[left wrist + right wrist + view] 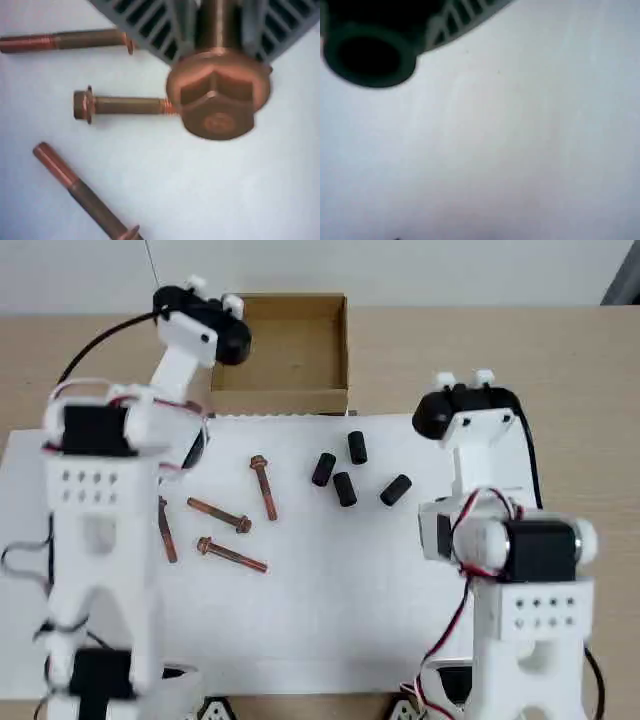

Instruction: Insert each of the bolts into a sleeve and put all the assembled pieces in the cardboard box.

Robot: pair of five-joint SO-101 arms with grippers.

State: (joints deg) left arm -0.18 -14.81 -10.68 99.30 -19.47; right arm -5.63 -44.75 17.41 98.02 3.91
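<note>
My left gripper (pixel 216 27) is shut on the shank of a copper bolt (pixel 218 95), whose hex head faces the camera. In the high view this bolt (pixel 165 531) is hidden by the left arm. Four more bolts (pixel 264 487) (pixel 220 515) (pixel 232 554) lie loose on the white sheet (pixel 330 610). Beside my right gripper's ribbed finger (pixel 465 17) sits a black sleeve (pixel 367 57), held with its open end toward the camera, just above the sheet. Several black sleeves (pixel 344 489) lie in a cluster at the sheet's far middle. The cardboard box (pixel 280 398) stands open behind the sheet.
The arm bases stand at the near left (pixel 95 540) and near right (pixel 525 580) of the sheet. Bare sheet stretches across the near middle. Wooden tabletop (pixel 580 360) surrounds the sheet and box.
</note>
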